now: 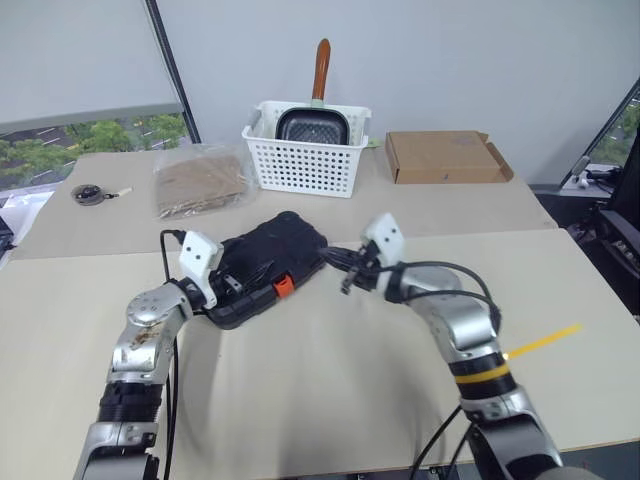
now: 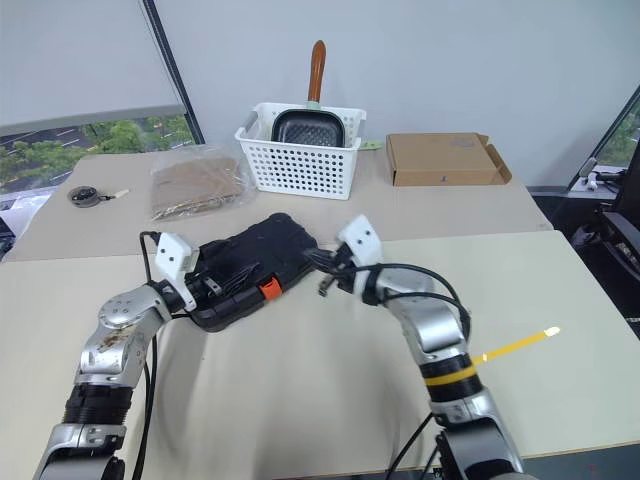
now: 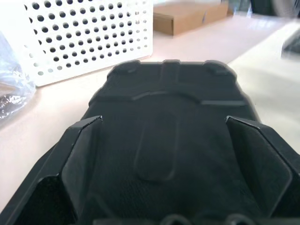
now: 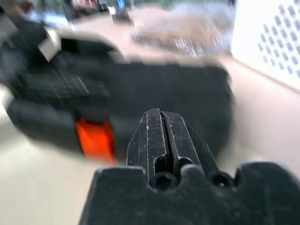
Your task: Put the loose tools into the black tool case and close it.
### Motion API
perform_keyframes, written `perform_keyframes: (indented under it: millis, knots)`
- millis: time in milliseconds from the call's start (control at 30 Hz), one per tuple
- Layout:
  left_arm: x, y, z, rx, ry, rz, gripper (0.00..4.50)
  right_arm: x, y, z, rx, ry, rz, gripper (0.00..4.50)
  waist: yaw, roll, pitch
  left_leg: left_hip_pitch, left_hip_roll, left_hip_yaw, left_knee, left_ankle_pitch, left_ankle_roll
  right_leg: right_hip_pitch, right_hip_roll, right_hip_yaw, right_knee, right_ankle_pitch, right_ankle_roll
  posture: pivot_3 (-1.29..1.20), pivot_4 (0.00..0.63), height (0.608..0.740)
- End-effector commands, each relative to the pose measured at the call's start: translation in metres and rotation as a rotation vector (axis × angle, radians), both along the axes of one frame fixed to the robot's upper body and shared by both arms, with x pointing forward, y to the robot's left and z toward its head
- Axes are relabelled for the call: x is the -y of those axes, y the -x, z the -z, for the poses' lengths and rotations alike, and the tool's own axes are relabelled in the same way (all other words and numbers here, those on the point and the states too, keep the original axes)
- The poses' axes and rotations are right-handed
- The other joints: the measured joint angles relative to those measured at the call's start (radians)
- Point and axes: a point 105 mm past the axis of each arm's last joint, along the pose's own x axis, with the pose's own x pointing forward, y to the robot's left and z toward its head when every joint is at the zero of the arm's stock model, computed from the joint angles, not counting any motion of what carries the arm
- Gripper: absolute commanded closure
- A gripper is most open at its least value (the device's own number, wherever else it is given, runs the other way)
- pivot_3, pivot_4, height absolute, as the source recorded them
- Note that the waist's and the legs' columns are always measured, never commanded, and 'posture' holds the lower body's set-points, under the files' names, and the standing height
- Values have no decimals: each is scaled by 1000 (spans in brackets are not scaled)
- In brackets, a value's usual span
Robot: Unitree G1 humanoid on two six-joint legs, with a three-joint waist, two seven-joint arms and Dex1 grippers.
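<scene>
The right gripper [image 4: 161, 136] hangs above the table [image 1: 330, 400] with its two fingers pressed together and nothing between them, just off the right end of the tool case [image 1: 268, 265]. The case lies shut on the table between the two grippers, its orange latch [image 1: 283, 287] facing the near edge. At its left end the left gripper [image 1: 232, 285] stands with its fingers [image 3: 262, 159] spread wide, one on each side above the lid. Farther back sit a clear plastic bag [image 1: 200, 180], a white basket [image 1: 305, 150] holding a pan [image 1: 312, 125], and a flat cardboard box [image 1: 445, 157]. A small tape ring [image 1: 90, 194] lies far left.
</scene>
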Motion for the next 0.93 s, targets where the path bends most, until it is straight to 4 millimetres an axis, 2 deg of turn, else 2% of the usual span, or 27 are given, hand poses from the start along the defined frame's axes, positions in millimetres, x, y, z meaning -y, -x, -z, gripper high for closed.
perform_keyframes:
  millis: [33, 133, 267, 333, 500, 633, 800, 933]
  knots:
    - [-10, 24, -1, -20, 63, 19, 0, 12, 7, -14, 89, -12, -57, 2939, -2, -2, 3, 0, 0, 0, 0, -1, -1, 0, 0, 0, 0, 0, 0, 0, 150, 700]
    - [-11, 49, -7, -14, 88, 50, 0, 32, 7, -5, 87, -3, -39, 1902, -1, -6, 8, -2, 1, 0, 0, -1, -1, -2, 0, -1, 0, 0, 0, 0, 150, 700]
    - [-13, 75, -4, -42, 67, 50, 0, 55, 13, 8, 98, 15, -21, 506, 18, -12, 14, -4, -1, 0, 0, -3, 1, -2, -1, -2, -3, -1, 0, 0, 150, 700]
    - [-16, 89, 3, -75, 31, 31, 0, 71, 17, 14, 109, 13, 18, 95, 25, -11, 15, -6, -1, 0, 0, -4, 3, -2, -2, -1, -5, -1, 0, 0, 150, 700]
    - [-31, 111, 21, -145, -50, -51, 0, 106, 25, 28, 145, 32, 117, 95, 37, -11, 16, -7, -1, 0, 0, -6, 5, -1, -1, -2, -11, -1, 0, 0, 150, 700]
    - [-47, 122, 37, -186, -103, -104, 0, 130, 37, 40, 88, 60, 144, 95, 38, -11, 17, -8, -1, -1, 0, -6, 5, -1, -1, -3, -13, -1, 0, 0, 150, 700]
    - [-53, 128, 56, -215, -158, -123, 0, 143, 51, 48, 43, 56, 169, 95, 37, -11, 17, -7, -1, -1, 0, -6, 5, 0, -1, -3, -13, -1, 0, 0, 150, 700]
    - [-52, 126, 55, -193, -156, -125, 0, 148, 57, 50, 45, 43, 201, 95, 36, -11, 17, -6, -1, -1, 0, -6, 5, 1, -1, -2, -13, -1, 0, 0, 150, 700]
